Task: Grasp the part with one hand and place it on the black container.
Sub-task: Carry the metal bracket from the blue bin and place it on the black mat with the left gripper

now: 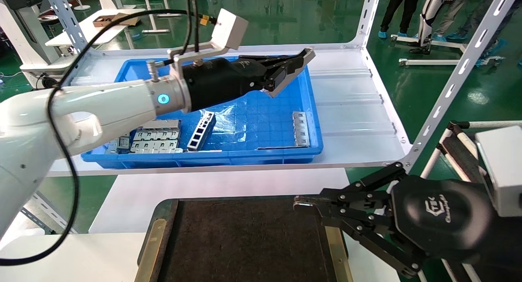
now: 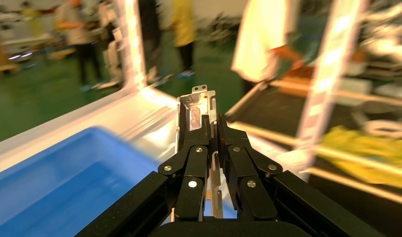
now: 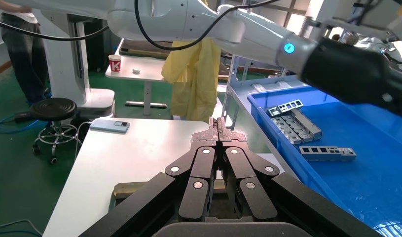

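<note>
My left gripper [image 1: 301, 58] is shut on the part [image 1: 290, 73], a narrow grey metal trough, and holds it tilted in the air above the far side of the blue bin [image 1: 204, 159]. In the left wrist view the part [image 2: 199, 104] sticks out past the closed fingertips of the left gripper [image 2: 212, 123]. The black container [image 1: 244, 241] lies at the near edge, with brass strips [image 1: 153, 249] along its sides. My right gripper [image 1: 299, 204] is shut and empty, hovering over the container's right edge; it is also in the right wrist view [image 3: 218, 123].
The bin holds a ladder-like bar [image 1: 202, 131], flat slotted plates [image 1: 157, 140] and another slotted piece [image 1: 301, 129]. A slanted perforated metal post [image 1: 448, 86] stands at the right of the white shelf. People stand in the background.
</note>
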{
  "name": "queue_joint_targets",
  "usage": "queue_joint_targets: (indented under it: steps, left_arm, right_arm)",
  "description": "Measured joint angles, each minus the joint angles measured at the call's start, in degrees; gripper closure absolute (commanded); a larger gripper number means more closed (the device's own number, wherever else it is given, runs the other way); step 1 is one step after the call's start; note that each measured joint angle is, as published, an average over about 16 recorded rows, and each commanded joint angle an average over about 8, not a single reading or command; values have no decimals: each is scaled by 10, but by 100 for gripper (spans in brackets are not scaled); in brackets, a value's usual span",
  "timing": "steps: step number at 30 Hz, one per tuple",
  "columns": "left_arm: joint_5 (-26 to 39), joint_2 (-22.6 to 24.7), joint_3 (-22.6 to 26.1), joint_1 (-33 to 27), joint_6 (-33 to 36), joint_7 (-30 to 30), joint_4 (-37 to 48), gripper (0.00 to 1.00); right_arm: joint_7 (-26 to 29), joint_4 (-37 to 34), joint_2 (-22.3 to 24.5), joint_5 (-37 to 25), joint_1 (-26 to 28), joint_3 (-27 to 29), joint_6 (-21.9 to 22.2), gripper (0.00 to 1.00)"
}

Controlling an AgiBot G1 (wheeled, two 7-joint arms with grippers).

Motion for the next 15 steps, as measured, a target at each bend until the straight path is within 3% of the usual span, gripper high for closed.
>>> queue_joint_targets:
  steps: [8, 15]
  left_arm:
    - [-33, -58, -10, 43, 101, -21, -72, 100]
    - [-53, -126, -8, 122, 102, -61, -205, 100]
  right_arm:
    - [0, 0, 0, 0, 0, 0, 0, 100]
    - [0, 0, 0, 0, 0, -1, 0, 100]
